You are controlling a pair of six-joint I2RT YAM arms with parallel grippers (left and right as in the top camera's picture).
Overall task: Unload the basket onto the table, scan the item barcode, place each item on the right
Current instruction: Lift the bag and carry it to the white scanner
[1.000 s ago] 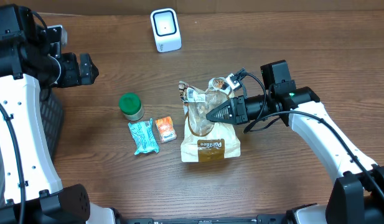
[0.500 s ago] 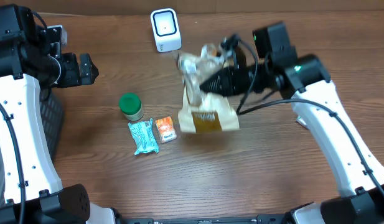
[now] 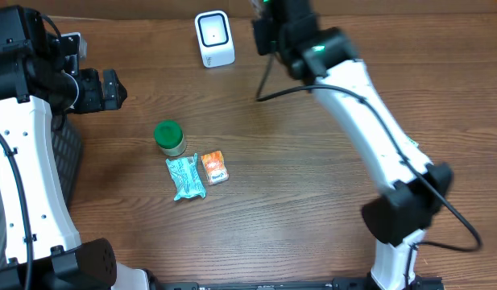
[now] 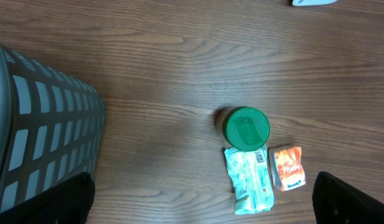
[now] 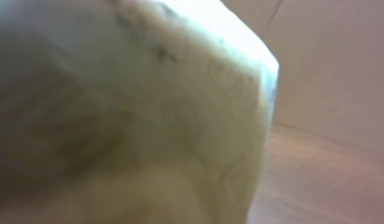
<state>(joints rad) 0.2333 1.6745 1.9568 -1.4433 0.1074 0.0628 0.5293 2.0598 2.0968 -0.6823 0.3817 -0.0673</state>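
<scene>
Evidently the right pincer, itself unseen, is clenched on the pale bag (image 5: 129,112), whose blurred surface crowds its wrist camera. Its arm (image 3: 353,97) reaches to the far edge, beside the scanner (image 3: 214,36). The left pincer (image 4: 204,196) gapes, empty.

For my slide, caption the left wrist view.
Green-lidded jar, teal packet, orange packet on wooden table near basket.

The left arm (image 3: 22,161) stands at the worktop's (image 3: 296,209) left edge, left pincer (image 3: 113,89) spread wide. The right arm (image 3: 369,121) reaches the far edge, right pincer closed tight.
</scene>
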